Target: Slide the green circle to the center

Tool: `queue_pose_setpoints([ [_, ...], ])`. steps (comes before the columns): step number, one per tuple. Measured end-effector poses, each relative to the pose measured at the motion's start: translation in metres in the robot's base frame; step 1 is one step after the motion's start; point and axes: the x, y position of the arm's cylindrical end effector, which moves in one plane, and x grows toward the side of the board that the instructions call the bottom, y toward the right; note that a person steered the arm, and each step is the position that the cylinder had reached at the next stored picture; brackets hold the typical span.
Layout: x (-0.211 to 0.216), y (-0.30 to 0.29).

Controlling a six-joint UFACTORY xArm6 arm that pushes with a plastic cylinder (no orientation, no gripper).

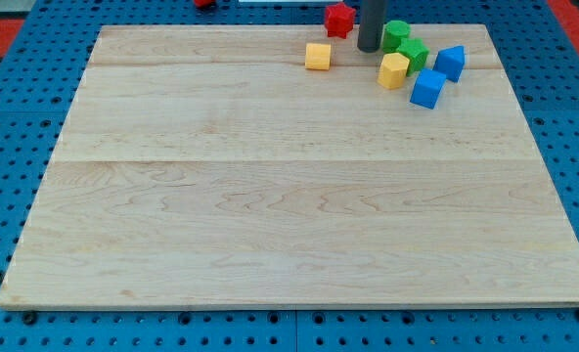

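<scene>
Rod: only the lower portion is in frame, cut off by the view's top edge. Straight, cylindrical, uniform width along the visible length. Colour dark grey to near black, matte; a slightly lighter vertical band runs down its left side where light catches it. No cables, screws, labels or markings can be made out on it. My tip (369, 49) is a blunt, flat-cut end, the same dark tone as the shaft, with no separate cap or pad discernible.

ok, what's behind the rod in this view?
My tip sits between the red block and the green circle. The rod hides the board edge behind it and possibly the circle's left side.
</scene>
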Motion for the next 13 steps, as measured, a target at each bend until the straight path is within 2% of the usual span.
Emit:
queue_pose_setpoints([
  [1,0.005,-0.15],
  [2,-0.031,-0.284],
  [3,-0.019,-0.29],
  [4,-0.015,-0.275],
  [5,-0.054,-0.19],
  [7,-0.062,-0.12],
  [8,0.024,-0.066],
  [9,0.122,0.012],
  [10,0.099,0.135],
  [11,0.004,0.232],
  [12,-0.054,0.162],
  [13,-0.064,0.131],
])
